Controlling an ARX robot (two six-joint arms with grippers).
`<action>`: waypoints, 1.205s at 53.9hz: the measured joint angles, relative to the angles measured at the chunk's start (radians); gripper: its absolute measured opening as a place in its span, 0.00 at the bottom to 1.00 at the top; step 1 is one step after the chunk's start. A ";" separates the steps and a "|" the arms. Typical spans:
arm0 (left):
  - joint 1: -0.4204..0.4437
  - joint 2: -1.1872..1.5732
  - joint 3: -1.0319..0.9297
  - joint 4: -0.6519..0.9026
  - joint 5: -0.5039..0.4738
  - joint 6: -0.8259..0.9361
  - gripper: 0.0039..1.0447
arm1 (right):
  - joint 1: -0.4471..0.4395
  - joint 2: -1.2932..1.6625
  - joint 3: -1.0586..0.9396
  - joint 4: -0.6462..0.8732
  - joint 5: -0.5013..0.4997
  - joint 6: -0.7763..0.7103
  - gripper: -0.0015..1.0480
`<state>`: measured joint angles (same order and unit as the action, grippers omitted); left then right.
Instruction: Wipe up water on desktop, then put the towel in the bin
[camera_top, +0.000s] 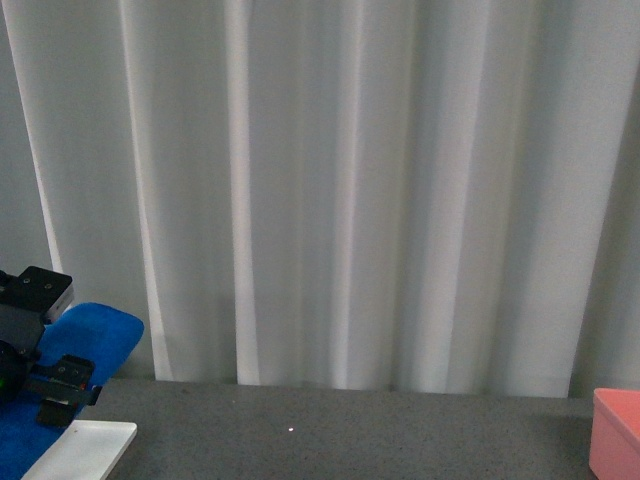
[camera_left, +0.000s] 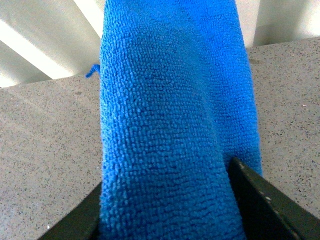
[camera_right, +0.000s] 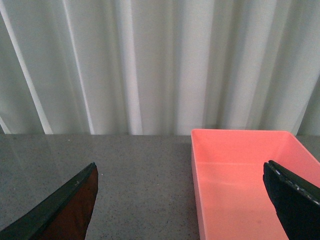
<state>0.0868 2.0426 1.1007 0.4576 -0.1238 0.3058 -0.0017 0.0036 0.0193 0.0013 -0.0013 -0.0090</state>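
My left gripper (camera_top: 45, 385) is at the far left of the front view, still closing on the royal-blue towel (camera_top: 95, 335), which droops over and past it above the desktop (camera_top: 350, 435). In the left wrist view the towel (camera_left: 170, 125) fills the middle, between the two dark fingers (camera_left: 265, 200), still apart, and hangs over the speckled desktop (camera_left: 45, 145). The salmon-pink bin (camera_top: 617, 432) shows at the far right edge. In the right wrist view my right gripper (camera_right: 182, 200) is open and empty, over the bin's (camera_right: 240, 175) near left wall; the bin is empty.
A white tray (camera_top: 85, 447) lies at the front left, just below the left gripper. A white pleated curtain (camera_top: 350, 190) hangs behind the table's far edge. A tiny bright speck (camera_top: 290, 430) sits on the desktop's middle.
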 joint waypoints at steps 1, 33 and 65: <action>0.000 -0.005 -0.003 0.000 0.000 0.001 0.55 | 0.000 0.000 0.000 0.000 0.000 0.000 0.93; 0.009 -0.157 -0.064 -0.025 0.185 -0.065 0.04 | 0.000 0.000 0.000 0.000 0.000 0.000 0.93; -0.358 -0.610 -0.347 0.167 0.692 -0.467 0.04 | 0.000 0.000 0.000 0.000 0.000 0.000 0.93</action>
<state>-0.2714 1.4326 0.7536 0.6243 0.5678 -0.1616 -0.0017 0.0036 0.0193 0.0013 -0.0013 -0.0090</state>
